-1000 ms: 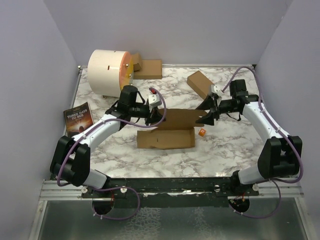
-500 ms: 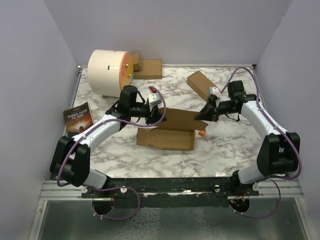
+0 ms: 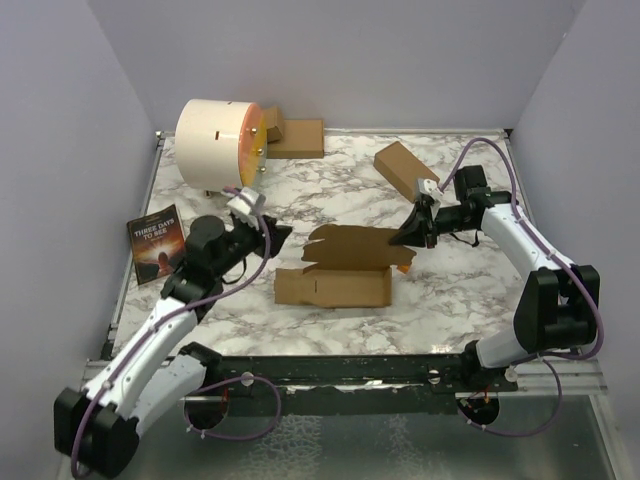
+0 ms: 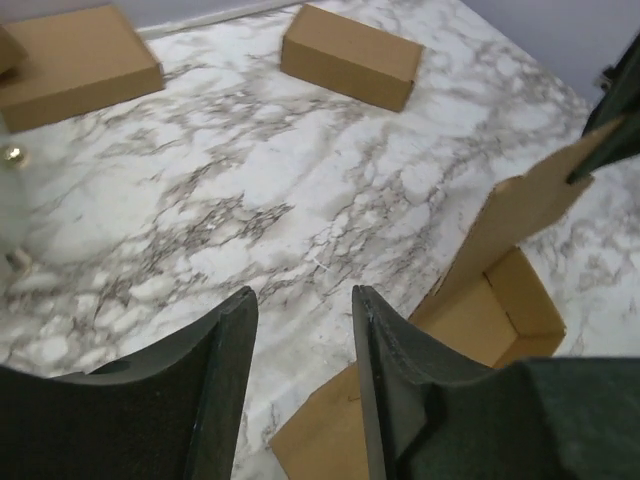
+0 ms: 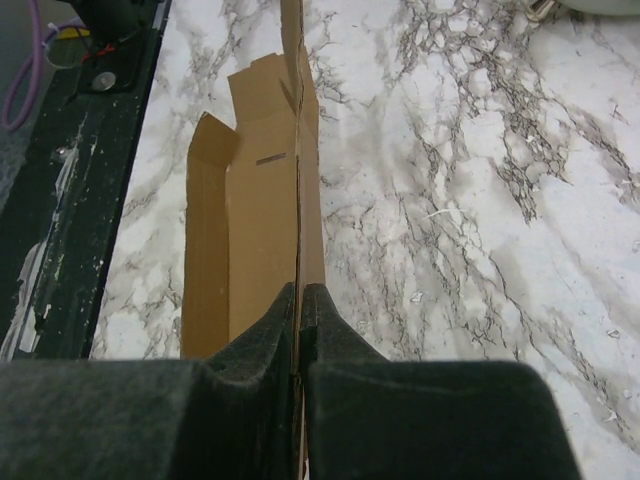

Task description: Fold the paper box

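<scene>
Paper box (image 3: 335, 285) lies mid-table, a little nearer the arm bases, on the marble table (image 3: 460, 295). It is half-formed: the long base is flat and the back panel stands up, tilted, along its far side. The long front wall is up, on the left in the right wrist view.

Right gripper (image 3: 402, 238) is at the right end of the raised panel, jaws pressed together on its thin edge. The right wrist view shows both fingers (image 5: 262, 345) pinching the cardboard between them.

Left gripper (image 3: 278, 232) is off to the left of the box, not touching it, jaws apart with nothing between them. In the left wrist view there is bare marble between the fingers (image 4: 228, 360), and the box sits lower right.

Other things:
- A cream drum (image 3: 212, 143) with an orange face, back left.
- A flat carton (image 3: 298, 138) just right of the drum.
- A closed oblong carton (image 3: 402, 166), back right, behind the right gripper.
- A book (image 3: 156, 243) at the left edge.
</scene>
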Controlling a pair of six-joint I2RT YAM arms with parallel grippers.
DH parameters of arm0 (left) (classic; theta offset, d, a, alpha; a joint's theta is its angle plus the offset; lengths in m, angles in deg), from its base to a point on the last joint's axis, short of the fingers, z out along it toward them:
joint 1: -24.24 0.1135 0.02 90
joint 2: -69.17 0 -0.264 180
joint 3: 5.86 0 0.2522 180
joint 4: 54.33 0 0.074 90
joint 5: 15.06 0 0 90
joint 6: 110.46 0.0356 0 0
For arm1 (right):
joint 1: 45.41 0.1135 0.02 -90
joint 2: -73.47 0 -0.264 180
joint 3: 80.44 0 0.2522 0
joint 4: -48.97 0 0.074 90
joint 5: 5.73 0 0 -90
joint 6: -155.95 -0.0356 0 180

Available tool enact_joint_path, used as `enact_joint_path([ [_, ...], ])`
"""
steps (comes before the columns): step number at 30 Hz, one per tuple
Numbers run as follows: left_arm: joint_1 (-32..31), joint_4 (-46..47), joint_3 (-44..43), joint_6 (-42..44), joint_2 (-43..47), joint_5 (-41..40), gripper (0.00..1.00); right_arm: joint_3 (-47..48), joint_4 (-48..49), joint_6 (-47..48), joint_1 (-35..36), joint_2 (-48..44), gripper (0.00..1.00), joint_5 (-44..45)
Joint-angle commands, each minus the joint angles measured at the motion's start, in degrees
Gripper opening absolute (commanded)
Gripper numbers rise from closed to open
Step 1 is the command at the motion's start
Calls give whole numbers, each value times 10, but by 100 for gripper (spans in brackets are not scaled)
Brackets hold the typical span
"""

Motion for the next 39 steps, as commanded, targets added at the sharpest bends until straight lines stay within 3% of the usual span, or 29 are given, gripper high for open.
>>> enact_joint_path([
  [1,4,-41,82,-171,101,-152,35,-2,-6,12,3,-20,1,-16],
  [4,4,-13,138,-238,118,-100,12,-5,-3,10,4,-21,1,-16],
  [7,4,38,172,-285,98,-54,6,-10,3,6,4,-23,1,-15],
  [18,-9,146,185,-324,-24,-25,6,-18,9,4,3,-28,1,-17],
  [26,-57,185,160,-320,-117,-22,6,-21,11,4,4,-29,1,-16],
  [39,-111,240,141,-346,-184,-38,5,-29,19,0,3,-33,1,-10],
])
